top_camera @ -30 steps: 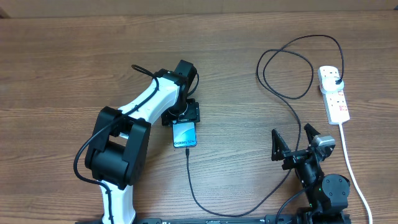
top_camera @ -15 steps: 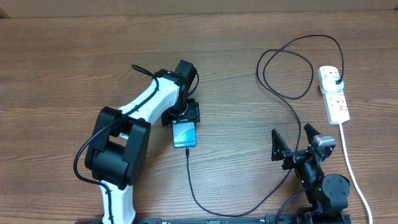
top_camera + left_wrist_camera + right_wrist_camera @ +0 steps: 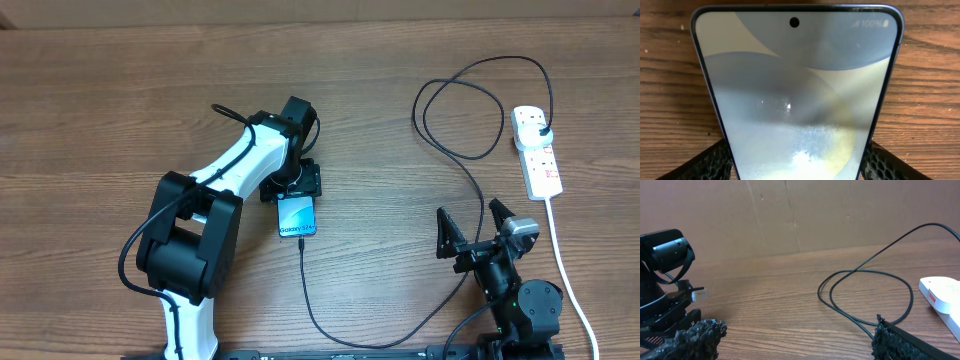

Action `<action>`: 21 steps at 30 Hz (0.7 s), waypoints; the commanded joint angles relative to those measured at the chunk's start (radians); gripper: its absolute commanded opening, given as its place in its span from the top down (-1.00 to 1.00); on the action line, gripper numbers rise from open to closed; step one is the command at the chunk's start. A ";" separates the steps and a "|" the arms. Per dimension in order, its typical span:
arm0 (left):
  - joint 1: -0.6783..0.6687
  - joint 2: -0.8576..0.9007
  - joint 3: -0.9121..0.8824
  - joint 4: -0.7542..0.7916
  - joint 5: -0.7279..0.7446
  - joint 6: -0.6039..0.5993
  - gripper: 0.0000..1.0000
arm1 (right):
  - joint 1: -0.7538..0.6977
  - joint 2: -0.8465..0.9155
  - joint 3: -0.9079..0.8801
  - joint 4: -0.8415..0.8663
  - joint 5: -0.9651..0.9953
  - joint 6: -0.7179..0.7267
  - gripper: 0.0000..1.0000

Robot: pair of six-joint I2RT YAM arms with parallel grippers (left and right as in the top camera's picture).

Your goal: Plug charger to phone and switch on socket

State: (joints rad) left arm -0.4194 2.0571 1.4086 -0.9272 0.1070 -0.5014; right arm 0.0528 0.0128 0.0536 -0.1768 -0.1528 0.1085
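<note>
phone (image 3: 297, 215) lettered "Galaxy", showing "100%"

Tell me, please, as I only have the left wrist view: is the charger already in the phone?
Observer: It looks so. Overhead, the charger runs straight into the phone's lower edge.
Operator: Thank you. Is its other end in the socket?
Observer: Yes, a white plug sits in the socket at the far right. I cannot tell whether the switch is on.
Operator: And where is the right gripper?
Observer: The right gripper is open and empty. It is nearer the robot's base than the socket and is not touching it.
</note>
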 commanded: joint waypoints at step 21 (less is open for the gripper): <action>-0.011 0.030 -0.033 0.023 0.023 0.015 -0.43 | 0.002 -0.010 -0.002 0.003 0.002 0.006 -1.00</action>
State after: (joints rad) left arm -0.4194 2.0571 1.4086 -0.9272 0.1047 -0.5018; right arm 0.0528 0.0128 0.0536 -0.1768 -0.1528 0.1089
